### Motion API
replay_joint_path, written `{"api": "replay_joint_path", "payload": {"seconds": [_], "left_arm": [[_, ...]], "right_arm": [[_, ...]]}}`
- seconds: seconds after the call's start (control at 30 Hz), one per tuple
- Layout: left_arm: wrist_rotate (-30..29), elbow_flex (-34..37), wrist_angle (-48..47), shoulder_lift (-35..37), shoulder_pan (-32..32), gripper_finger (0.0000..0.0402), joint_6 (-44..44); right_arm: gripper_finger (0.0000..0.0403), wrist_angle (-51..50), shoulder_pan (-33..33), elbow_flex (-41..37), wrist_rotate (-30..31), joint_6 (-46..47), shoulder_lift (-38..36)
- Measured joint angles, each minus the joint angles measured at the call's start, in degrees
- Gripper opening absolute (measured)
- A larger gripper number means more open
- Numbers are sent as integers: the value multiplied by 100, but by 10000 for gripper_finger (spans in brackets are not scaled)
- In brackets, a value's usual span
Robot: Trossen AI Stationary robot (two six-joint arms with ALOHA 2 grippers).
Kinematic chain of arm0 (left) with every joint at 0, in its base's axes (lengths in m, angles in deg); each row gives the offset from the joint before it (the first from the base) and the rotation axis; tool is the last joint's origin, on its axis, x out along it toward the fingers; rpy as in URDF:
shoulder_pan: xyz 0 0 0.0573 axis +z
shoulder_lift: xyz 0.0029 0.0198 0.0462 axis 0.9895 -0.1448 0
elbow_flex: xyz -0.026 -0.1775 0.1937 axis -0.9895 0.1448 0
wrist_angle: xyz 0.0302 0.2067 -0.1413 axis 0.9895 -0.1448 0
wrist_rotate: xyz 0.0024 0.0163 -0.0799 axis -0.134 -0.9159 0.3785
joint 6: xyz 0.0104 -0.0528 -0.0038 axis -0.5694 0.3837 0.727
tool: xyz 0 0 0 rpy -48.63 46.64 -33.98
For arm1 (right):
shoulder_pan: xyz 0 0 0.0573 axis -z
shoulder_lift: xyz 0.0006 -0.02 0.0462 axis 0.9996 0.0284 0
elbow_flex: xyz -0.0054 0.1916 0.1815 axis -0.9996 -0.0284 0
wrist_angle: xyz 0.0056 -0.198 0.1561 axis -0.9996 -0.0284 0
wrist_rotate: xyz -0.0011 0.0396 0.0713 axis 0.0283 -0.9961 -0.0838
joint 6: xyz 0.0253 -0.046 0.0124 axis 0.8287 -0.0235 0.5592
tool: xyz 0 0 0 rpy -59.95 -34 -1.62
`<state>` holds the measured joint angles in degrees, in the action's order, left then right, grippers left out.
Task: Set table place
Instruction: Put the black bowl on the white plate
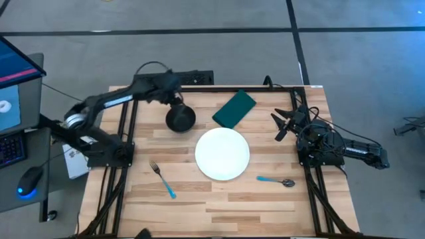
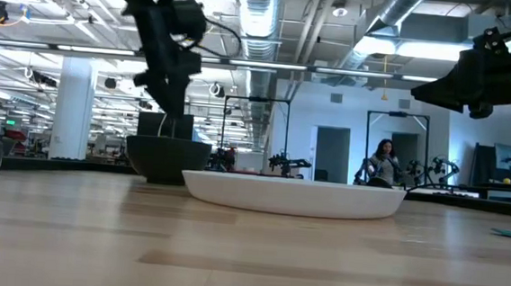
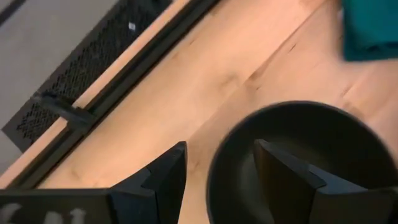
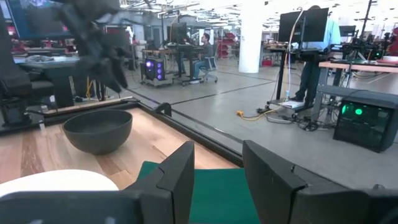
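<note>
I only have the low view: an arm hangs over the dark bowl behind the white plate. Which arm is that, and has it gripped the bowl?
Observer: The left one. The left gripper is open, with its fingers above the bowl rim.
Operator: Any cutlery out?
Observer: A fork lies left of the plate, and a spoon lies right of it.
Operator: And the right arm?
Observer: The right gripper hovers open near the right edge of the table, to the right of a teal napkin.
</note>
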<state>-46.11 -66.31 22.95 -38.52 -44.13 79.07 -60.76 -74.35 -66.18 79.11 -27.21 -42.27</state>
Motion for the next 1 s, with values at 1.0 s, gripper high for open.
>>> {"api": "replay_joint_path", "payload": {"seconds": [1.0], "left_arm": [[590, -559, -810, -1657, 447, 178, -1422]], "right_arm": [[159, -16, 0, 0, -3, 0, 0]]}}
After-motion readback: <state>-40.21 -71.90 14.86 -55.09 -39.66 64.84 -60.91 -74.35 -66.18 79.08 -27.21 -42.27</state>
